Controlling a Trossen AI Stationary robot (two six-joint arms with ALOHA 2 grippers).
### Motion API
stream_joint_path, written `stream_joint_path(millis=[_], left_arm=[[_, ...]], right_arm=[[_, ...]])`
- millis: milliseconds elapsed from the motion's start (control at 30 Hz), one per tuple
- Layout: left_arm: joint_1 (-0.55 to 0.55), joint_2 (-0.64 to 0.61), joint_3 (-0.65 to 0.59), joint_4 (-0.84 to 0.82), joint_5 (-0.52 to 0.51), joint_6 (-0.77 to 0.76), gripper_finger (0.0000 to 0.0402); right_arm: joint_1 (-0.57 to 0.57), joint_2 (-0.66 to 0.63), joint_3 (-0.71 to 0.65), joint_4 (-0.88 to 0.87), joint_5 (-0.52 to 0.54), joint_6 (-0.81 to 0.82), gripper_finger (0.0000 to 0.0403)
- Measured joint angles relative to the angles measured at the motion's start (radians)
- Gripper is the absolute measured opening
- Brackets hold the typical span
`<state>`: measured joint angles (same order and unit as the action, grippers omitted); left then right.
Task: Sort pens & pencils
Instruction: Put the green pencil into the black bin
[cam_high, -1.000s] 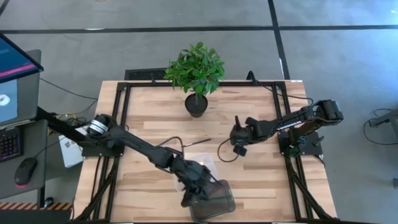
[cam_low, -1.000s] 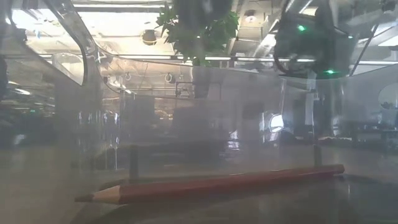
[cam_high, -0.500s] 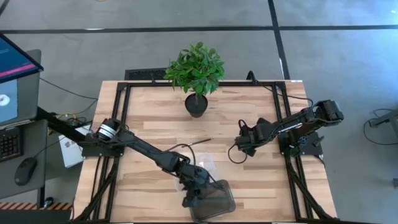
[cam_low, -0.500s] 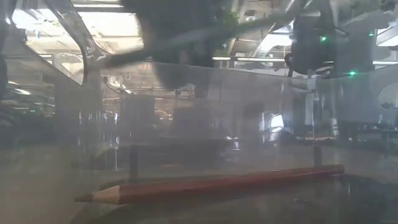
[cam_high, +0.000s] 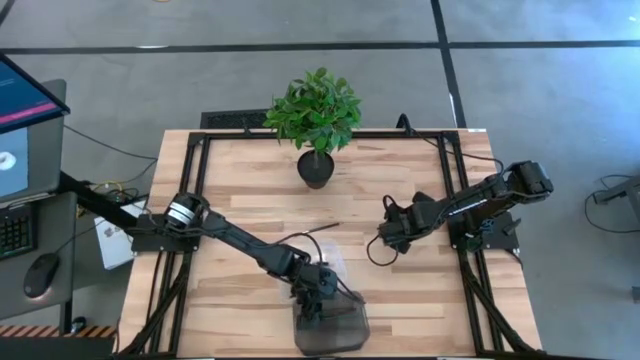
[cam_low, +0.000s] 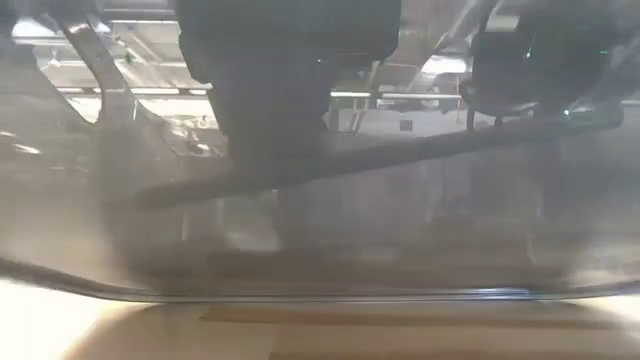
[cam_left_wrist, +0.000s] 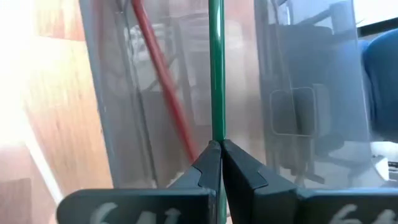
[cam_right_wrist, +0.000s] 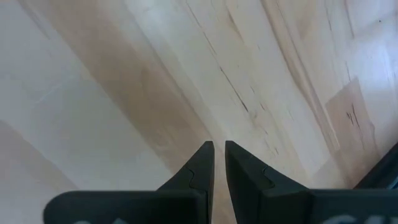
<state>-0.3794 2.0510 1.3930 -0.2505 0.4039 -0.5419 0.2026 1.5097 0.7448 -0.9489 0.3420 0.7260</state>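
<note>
My left gripper (cam_high: 318, 298) hangs over a clear bin (cam_high: 332, 330) at the table's near edge, shut on a green pencil (cam_left_wrist: 216, 68). In the low view that pencil (cam_low: 400, 150) shows as a dark slanting stick under the gripper (cam_low: 290, 90). A red pencil (cam_left_wrist: 158, 68) lies inside the bin (cam_left_wrist: 124, 93). A slim dark stick (cam_high: 320, 228) lies on the wood at mid-table. My right gripper (cam_high: 388, 236) hangs over bare wood on the right, its fingers (cam_right_wrist: 217, 152) a narrow gap apart with nothing between them. No pens show plainly. My left gripper pinches the green pencil's shaft (cam_left_wrist: 216, 134) between its two fingertips (cam_left_wrist: 208, 158), coming slanting down from the table's left. The pencil runs on past the fingertips over the bin and is lifted clear of the table. I cannot tell whether its far end touches the bin.
A potted plant (cam_high: 316, 150) stands at the far middle. A second clear container (cam_high: 330, 262) sits just beyond the left gripper. A dark cable (cam_high: 368, 250) loops beside the right gripper. Black frame rails (cam_high: 190, 200) run along the table's sides.
My left gripper has gone down toward the bin with the green pencil and tipped further downward. The bin has turned from askew to more square with the near edge. My right gripper has shifted a little toward the table's right edge and turned.
</note>
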Motion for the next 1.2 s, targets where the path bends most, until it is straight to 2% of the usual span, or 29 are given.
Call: stream_joint_path(millis=[1200], left_arm=[[0.004,0.0,0.0,0.055,0.011,0.024,0.0]], right_arm=[[0.0,0.0,0.0,0.014,0.0,0.001,0.0061]])
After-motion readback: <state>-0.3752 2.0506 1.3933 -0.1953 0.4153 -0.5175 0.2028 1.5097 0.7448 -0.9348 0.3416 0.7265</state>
